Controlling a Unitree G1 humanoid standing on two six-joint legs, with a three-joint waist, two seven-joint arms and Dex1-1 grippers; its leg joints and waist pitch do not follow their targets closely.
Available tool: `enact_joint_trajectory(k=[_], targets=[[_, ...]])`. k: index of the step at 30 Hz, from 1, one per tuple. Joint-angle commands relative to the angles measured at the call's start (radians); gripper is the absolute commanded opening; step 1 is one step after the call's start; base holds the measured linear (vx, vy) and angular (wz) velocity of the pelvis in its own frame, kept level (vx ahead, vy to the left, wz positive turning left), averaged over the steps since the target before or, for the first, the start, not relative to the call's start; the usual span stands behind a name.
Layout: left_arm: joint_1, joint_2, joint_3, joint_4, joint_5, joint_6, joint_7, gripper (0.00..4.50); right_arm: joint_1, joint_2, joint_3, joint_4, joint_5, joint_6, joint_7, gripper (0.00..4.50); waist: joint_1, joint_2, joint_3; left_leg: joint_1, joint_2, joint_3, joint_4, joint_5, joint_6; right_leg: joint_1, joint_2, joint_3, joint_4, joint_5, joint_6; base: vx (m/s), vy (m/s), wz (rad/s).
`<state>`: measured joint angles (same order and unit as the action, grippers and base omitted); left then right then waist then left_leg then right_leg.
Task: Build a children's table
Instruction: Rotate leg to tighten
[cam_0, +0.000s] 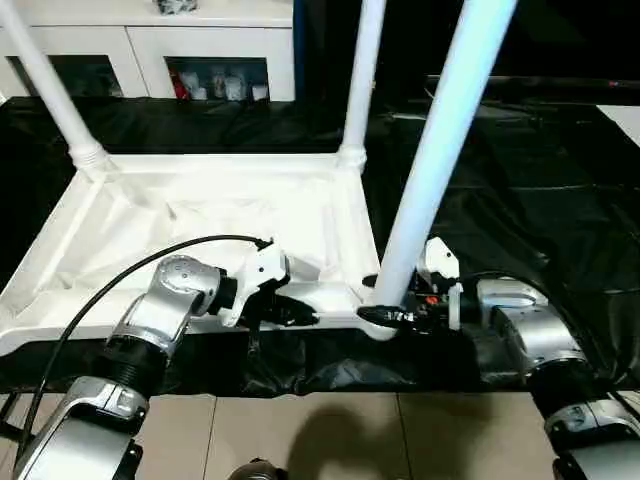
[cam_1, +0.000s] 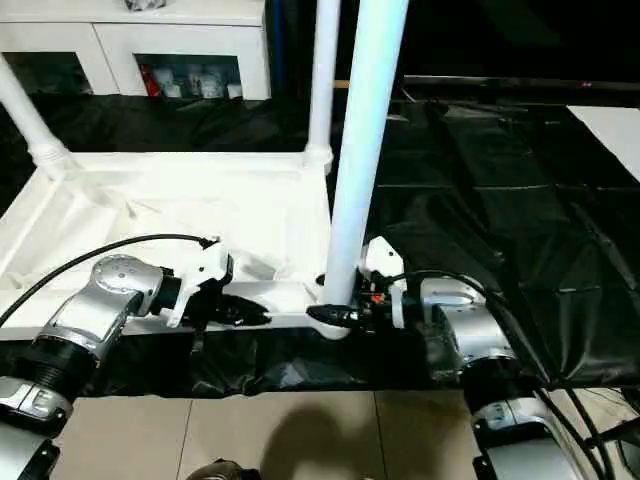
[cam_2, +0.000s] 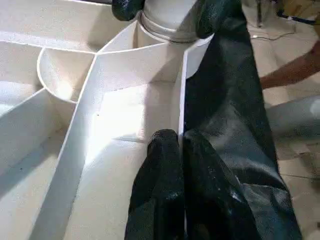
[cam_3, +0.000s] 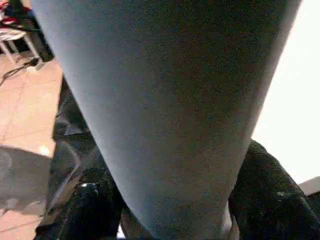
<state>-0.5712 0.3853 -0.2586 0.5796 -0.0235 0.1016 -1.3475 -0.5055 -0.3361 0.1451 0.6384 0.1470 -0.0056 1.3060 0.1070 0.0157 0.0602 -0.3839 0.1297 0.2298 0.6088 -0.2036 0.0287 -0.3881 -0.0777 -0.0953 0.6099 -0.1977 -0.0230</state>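
Note:
The white table top (cam_0: 200, 215) lies upside down on a black sheet, ribbed underside up. Three white legs stand in its corner sockets: far left (cam_0: 45, 85), far right (cam_0: 362, 80) and near right (cam_0: 440, 150). My left gripper (cam_0: 300, 315) is shut on the top's near rim; in the left wrist view its fingers (cam_2: 165, 165) pinch that thin wall. My right gripper (cam_0: 385, 315) is at the base of the near-right leg (cam_3: 165, 100), just above the socket. Its fingers (cam_3: 270, 195) press against the leg from both sides.
The black sheet (cam_0: 520, 200) covers the work table under and to the right of the table. A white glass-door cabinet (cam_0: 150, 40) stands at the back. Tiled floor (cam_0: 320, 430) lies at the near edge. A person's arm (cam_2: 290, 72) shows in the left wrist view.

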Motion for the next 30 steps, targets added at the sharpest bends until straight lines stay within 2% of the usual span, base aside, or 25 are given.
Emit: enact_joint_trajectory(k=[1, 5, 10, 11, 13, 15, 16, 17, 21, 22, 24, 26, 27, 30], targets=[[-0.007, -0.019, 0.002, -0.024, -0.032, 0.0, 0.016, 0.0, 0.027, 0.015, 0.086, -0.025, -0.014, 0.02, 0.073, 2.45, -0.001, -0.01, -0.06, 0.031, 0.14, -0.069, -0.09, -0.225, -0.003, 0.028, -0.13, 0.083, -0.074, -0.235, -0.249, 0.0, 0.0, 0.0], [-0.009, -0.025, 0.009, -0.013, -0.023, -0.007, 0.039, 0.0, 0.037, 0.02, 0.092, -0.04, -0.014, 0.036, 0.071, 2.36, 0.001, -0.012, -0.061, 0.029, 0.139, -0.069, -0.088, -0.213, -0.001, 0.031, -0.132, 0.084, -0.074, -0.233, -0.249, 0.0, 0.0, 0.0], [-0.027, -0.061, 0.028, 0.015, -0.004, -0.022, 0.134, 0.0, 0.036, 0.051, 0.072, -0.024, -0.016, 0.048, 0.007, 2.36, 0.001, -0.014, -0.058, 0.029, 0.139, -0.07, -0.088, -0.217, 0.0, 0.029, -0.132, 0.084, -0.078, -0.258, -0.241, 0.0, 0.0, 0.0], [-0.037, -0.081, 0.04, 0.028, -0.001, -0.019, 0.182, 0.0, 0.029, 0.073, 0.055, -0.006, -0.017, 0.051, -0.046, 2.36, 0.002, -0.016, -0.058, 0.031, 0.139, -0.071, -0.088, -0.23, -0.005, 0.029, -0.135, 0.085, -0.081, -0.282, -0.236, 0.0, 0.0, 0.0], [-0.059, -0.125, 0.058, 0.049, 0.007, -0.007, 0.28, 0.0, 0.008, 0.124, 0.016, 0.049, -0.028, 0.048, -0.191, 2.33, -0.008, -0.016, -0.049, 0.039, 0.138, -0.076, -0.09, -0.294, -0.036, 0.017, -0.14, 0.09, -0.096, -0.392, -0.219, 0.0, 0.0, 0.0], [-0.078, -0.164, 0.066, 0.061, 0.018, 0.001, 0.357, 0.0, -0.017, 0.171, -0.018, 0.113, -0.048, 0.045, -0.348, 2.27, -0.015, -0.017, -0.05, 0.041, 0.137, -0.087, -0.091, -0.332, -0.064, 0.021, -0.145, 0.087, -0.102, -0.47, -0.198, 0.0, 0.0, 0.0], [-0.078, -0.165, 0.066, 0.062, 0.019, 0.001, 0.359, 0.0, -0.018, 0.172, -0.019, 0.114, -0.048, 0.046, -0.353, 2.27, -0.02, -0.017, -0.048, 0.039, 0.139, -0.09, -0.093, -0.338, -0.069, 0.02, -0.146, 0.088, -0.102, -0.477, -0.194, 0.0, 0.0, 0.0], [-0.09, -0.19, 0.067, 0.07, 0.027, 0.007, 0.403, 0.0, -0.037, 0.202, -0.041, 0.155, -0.052, 0.058, -0.443, 2.12, -0.029, -0.015, -0.047, 0.04, 0.135, -0.089, -0.095, -0.36, -0.071, 0.019, -0.141, 0.087, -0.107, -0.489, -0.18, 0.0, 0.0, 0.0], [-0.116, -0.249, 0.073, 0.091, 0.047, 0.026, 0.505, 0.0, -0.088, 0.263, -0.081, 0.247, -0.063, 0.067, -0.65, 2.08, -0.037, -0.015, -0.05, 0.038, 0.134, -0.087, -0.096, -0.337, -0.072, 0.02, -0.14, 0.09, -0.103, -0.43, -0.189, 0.0, 0.0, 0.0], [-0.119, -0.254, 0.073, 0.093, 0.049, 0.026, 0.513, 0.0, -0.093, 0.269, -0.084, 0.256, -0.064, 0.068, -0.667, 2.08, -0.035, -0.011, -0.051, 0.039, 0.134, -0.087, -0.095, -0.333, -0.071, 0.021, -0.141, 0.09, -0.103, -0.418, -0.191, 0.0, 0.0, 0.0], [-0.135, -0.29, 0.072, 0.115, 0.064, 0.018, 0.556, 0.0, -0.129, 0.306, -0.104, 0.306, -0.074, 0.049, -0.731, 2.08, -0.043, -0.015, -0.055, 0.04, 0.131, -0.081, -0.093, -0.316, -0.068, 0.019, -0.136, 0.09, -0.097, -0.362, -0.211, 0.0, 0.0, 0.0], [-0.132, -0.293, 0.066, 0.112, 0.065, 0.01, 0.54, 0.0, -0.131, 0.312, -0.1, 0.302, -0.075, 0.036, -0.699, 2.58, -0.04, -0.014, -0.057, 0.034, 0.129, -0.078, -0.091, -0.285, -0.048, 0.028, -0.139, 0.09, -0.094, -0.311, -0.218, 0.0, 0.0, 0.0], [-0.13, -0.292, 0.063, 0.11, 0.062, 0.008, 0.534, 0.0, -0.133, 0.313, -0.1, 0.302, -0.076, 0.034, -0.692, 2.71, -0.04, -0.016, -0.058, 0.032, 0.129, -0.075, -0.091, -0.248, -0.022, 0.031, -0.134, 0.088, -0.089, -0.258, -0.225, 0.0, 0.0, 0.0], [-0.117, -0.275, 0.051, 0.096, 0.055, -0.009, 0.486, 0.0, -0.132, 0.302, -0.113, 0.292, -0.059, 0.047, -0.657, 2.9, -0.04, -0.014, -0.057, 0.032, 0.129, -0.074, -0.09, -0.243, -0.006, 0.032, -0.134, 0.088, -0.09, -0.257, -0.232, 0.0, 0.0, 0.0]])
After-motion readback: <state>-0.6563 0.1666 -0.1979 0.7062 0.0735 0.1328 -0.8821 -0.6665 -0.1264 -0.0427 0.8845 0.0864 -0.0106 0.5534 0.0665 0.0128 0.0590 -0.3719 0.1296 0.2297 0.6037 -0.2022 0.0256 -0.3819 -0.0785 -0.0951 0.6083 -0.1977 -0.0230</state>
